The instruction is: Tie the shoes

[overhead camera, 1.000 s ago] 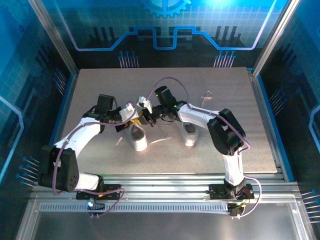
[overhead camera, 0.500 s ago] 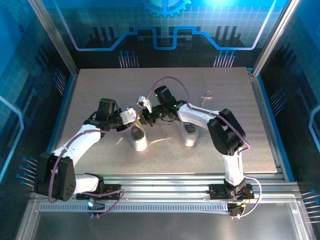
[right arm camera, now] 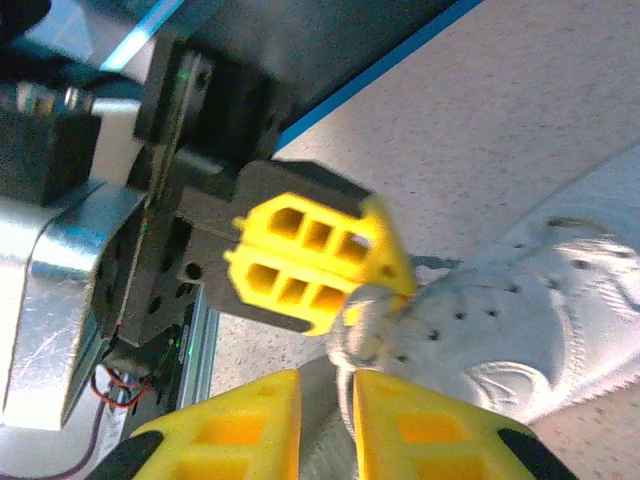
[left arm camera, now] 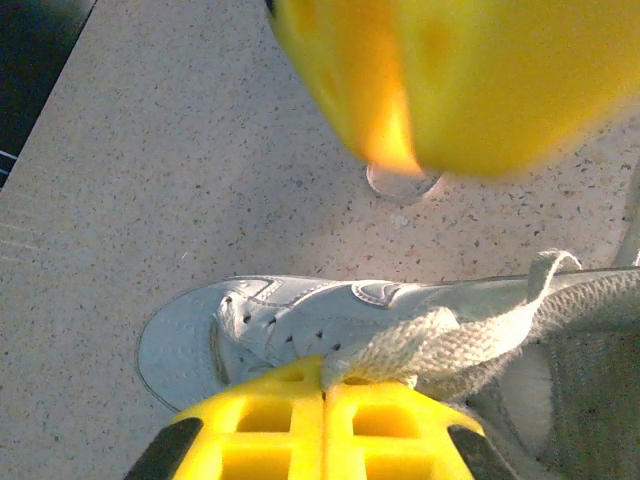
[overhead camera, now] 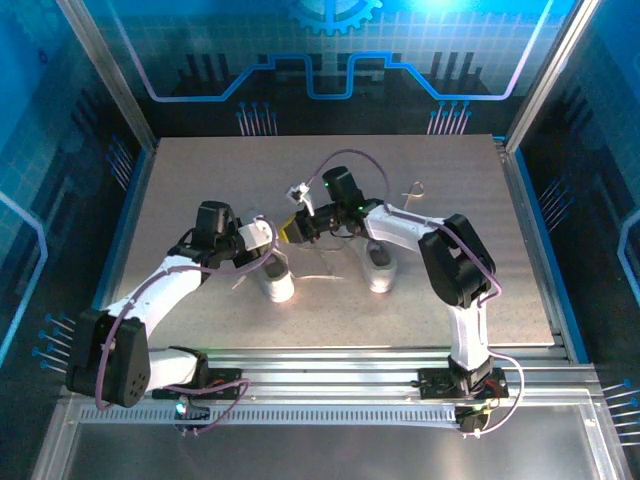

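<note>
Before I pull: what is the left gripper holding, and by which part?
The left gripper, jaws shut, pinches the white lace at a bunched stretch close to the shoe.

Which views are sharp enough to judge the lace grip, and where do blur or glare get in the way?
Left wrist: shoe and lace are sharp at the left gripper, with an out-of-focus yellow shape across the top. Right wrist: soft all over, the lace smeared. Top external: table evenly lit, glare on the blue back panel.
</note>
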